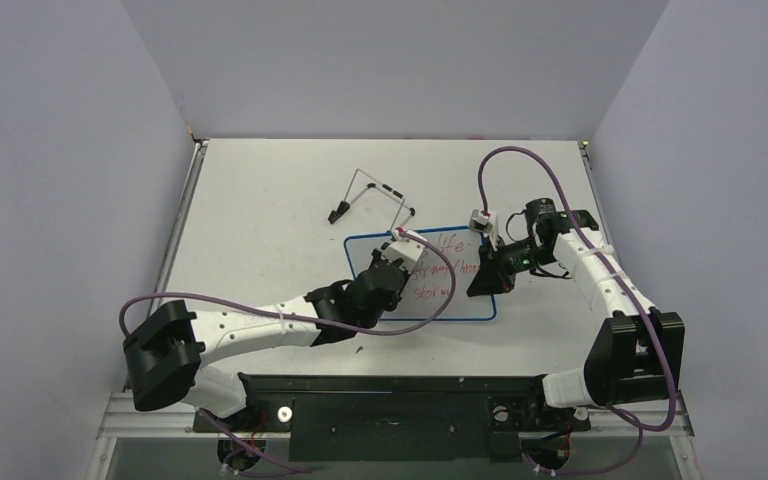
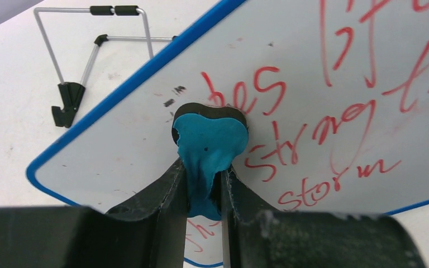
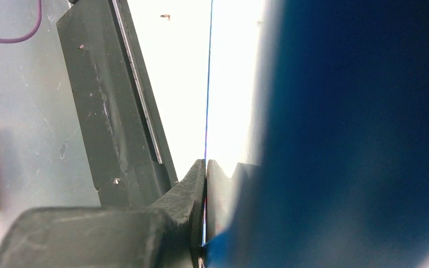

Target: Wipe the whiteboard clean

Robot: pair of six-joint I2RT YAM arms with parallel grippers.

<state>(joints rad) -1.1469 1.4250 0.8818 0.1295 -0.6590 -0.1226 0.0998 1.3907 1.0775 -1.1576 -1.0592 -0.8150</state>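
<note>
Whiteboard (image 1: 460,300) is held up over tabletop (image 1: 260,220), right of centre, w/ red handwriting over most of its face. L end effector (image 2: 204,173) is clenched on a blue eraser (image 2: 209,139), pressing it flat vs. the board by the writing's edge. R end effector (image 3: 205,167) is clamped onto the board's right rim, fingers pinched tight. Wire stand (image 1: 370,195) lies apart, just beyond the board's far-left corner.
</note>
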